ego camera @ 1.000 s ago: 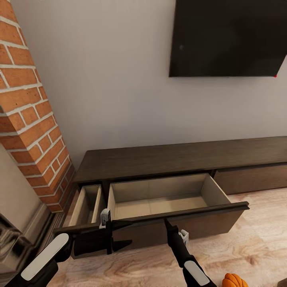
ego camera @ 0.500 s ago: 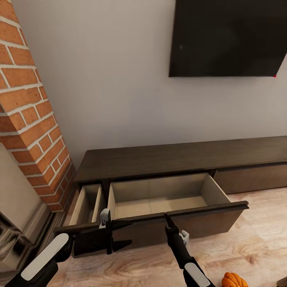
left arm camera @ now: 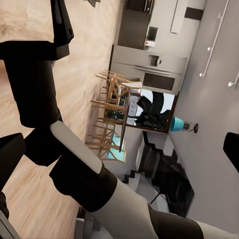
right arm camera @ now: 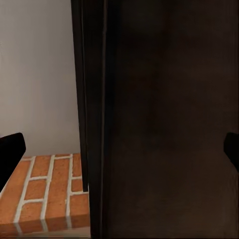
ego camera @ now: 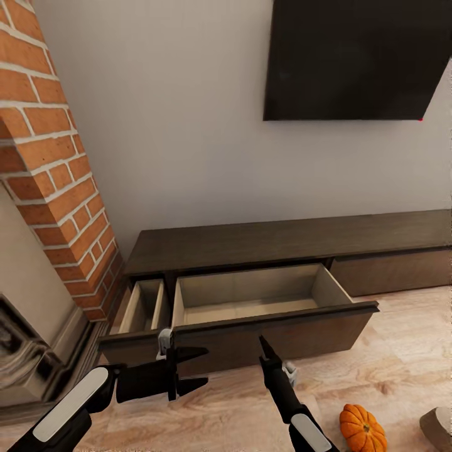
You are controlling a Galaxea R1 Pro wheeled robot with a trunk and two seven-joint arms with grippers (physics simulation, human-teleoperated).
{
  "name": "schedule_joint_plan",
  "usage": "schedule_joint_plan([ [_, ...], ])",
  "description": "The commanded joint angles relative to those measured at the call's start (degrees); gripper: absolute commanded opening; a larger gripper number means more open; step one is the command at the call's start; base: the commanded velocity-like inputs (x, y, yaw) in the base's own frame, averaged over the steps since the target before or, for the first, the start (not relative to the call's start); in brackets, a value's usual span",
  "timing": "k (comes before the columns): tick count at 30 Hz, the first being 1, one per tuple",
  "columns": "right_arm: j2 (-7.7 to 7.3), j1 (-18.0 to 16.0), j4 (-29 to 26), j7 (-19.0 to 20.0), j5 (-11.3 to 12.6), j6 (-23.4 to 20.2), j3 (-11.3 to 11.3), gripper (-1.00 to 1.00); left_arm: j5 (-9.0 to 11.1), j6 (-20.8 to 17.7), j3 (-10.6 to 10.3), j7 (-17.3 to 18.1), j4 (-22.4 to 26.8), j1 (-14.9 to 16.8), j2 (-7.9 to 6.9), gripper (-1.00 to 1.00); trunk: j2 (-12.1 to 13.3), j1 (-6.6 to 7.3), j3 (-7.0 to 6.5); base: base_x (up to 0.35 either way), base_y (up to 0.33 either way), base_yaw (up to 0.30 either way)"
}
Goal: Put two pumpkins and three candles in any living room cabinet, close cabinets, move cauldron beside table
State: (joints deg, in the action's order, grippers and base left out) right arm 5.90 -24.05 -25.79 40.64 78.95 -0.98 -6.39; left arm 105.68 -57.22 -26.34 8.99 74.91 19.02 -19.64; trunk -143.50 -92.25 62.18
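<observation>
Head view: a long, low, dark cabinet (ego camera: pixel 295 242) stands against a pale wall under a black TV (ego camera: pixel 358 59), with a brick column (ego camera: pixel 53 176) at its left end. Two drawers stand pulled out, a narrow drawer (ego camera: pixel 143 307) and a wide drawer (ego camera: pixel 263 301) beside it, both showing pale bare insides. The left gripper (ego camera: pixel 199 367) points sideways just in front of the wide drawer's front, its two black fingers spread apart, gripping nothing. The right gripper (ego camera: pixel 262 344) points up at the same front, its tip against or just short of the panel; from here I cannot tell how far its fingers stand apart. A pumpkin (ego camera: pixel 363 428) sits on the wood floor (ego camera: pixel 402 351), near and to the right of the right arm, outside the cabinet.

The right wrist view adds a close look: the dark drawer front (right arm camera: pixel 164 119) directly ahead, brick (right arm camera: pixel 45 194) beyond, and both fingertips (right arm camera: pixel 10 152) at opposite edges, wide apart and empty.

The left wrist view shows instead the room behind: wooden chairs (left arm camera: pixel 107 124) and a fridge (left arm camera: pixel 149 69)
</observation>
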Motion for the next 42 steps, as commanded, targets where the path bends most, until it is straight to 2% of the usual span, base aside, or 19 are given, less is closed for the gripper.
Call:
schedule_joint_plan([
  [1, -0.24, -0.03, 0.06, 0.14, 0.64, -0.13, -0.27, 1.0, -0.43, 0.01, -0.11, 0.59, -0.03, 0.05, -0.05, 1.0, -0.02, 0.04, 0.05, -0.214, 0.0, 0.0],
  [3, -0.83, -0.03, 0.15, 0.03, 0.72, -0.15, -0.29, 1.0, -0.45, 0.01, -0.11, 0.59, -0.03, 0.05, -0.05, 1.0, -0.02, 0.04, 0.05, -0.217, 0.0, 0.0],
  [7, -1.1, -0.03, 0.21, -0.16, 0.77, -0.72, -0.29, 1.0, -0.47, 0.01, -0.11, 0.59, -0.03, 0.05, -0.05, 1.0, -0.02, 0.04, 0.05, -0.211, 0.0, 0.0],
  [15, -1.24, -0.03, 0.22, -0.09, 0.6, -5.02, -0.29, 1.0, -0.4, 0.01, 0.19, 0.59, 0.0, 0.05, -0.03, 1.0, -0.02, 0.04, 0.05, -0.042, 0.0, 0.0],
  [27, -1.49, -0.03, 0.25, -0.67, 0.7, -5.56, -0.29, 1.0, 0.29, 0.01, 0.62, 0.5, 0.99, 0.05, -0.05, 1.0, 0.14, 0.34, -2.61, 0.0, 0.0, 0.0],
  [31, -1.6, -0.03, 0.3, -2.08, 0.76, -6.27, -0.29, 1.0, 0.33, 0.01, 0.69, 0.43, 0.83, 0.05, 0.0, 1.0, 0.19, 0.45, -3.5, -0.025, 0.0, 0.0],
  [34, -1.6, -0.03, 0.3, -3.15, 0.63, -8.92, -0.31, 1.0, 0.37, 0.01, 0.71, 0.41, 0.78, 0.05, -0.04, 1.0, 0.23, 0.52, -4.16, -0.203, 0.024, 0.0],
  [37, -1.68, -0.03, 0.42, -6.5, 0.5, -10.86, -0.37, 1.0, 0.39, 0.01, 0.71, 0.41, 0.77, 0.05, -0.05, 1.0, 0.66, 0.8, -4.79, -0.076, 0.009, 0.0],
  [39, -2.59, 0.01, 0.47, -8.58, 0.61, -12.31, -0.47, 1.0, 0.4, 0.01, 0.69, 0.41, 0.76, 0.05, 0.0, 1.0, 1.46, 1.24, -5.15, -0.024, 0.003, 0.0],
  [42, -5.0, 0.07, 0.67, -9.98, 0.46, -17.11, -0.59, 1.0, 0.4, 0.01, 0.73, 0.41, 0.76, 0.05, -0.02, 1.0, 2.67, 1.89, -5.68, -0.008, 0.001, 0.0],
])
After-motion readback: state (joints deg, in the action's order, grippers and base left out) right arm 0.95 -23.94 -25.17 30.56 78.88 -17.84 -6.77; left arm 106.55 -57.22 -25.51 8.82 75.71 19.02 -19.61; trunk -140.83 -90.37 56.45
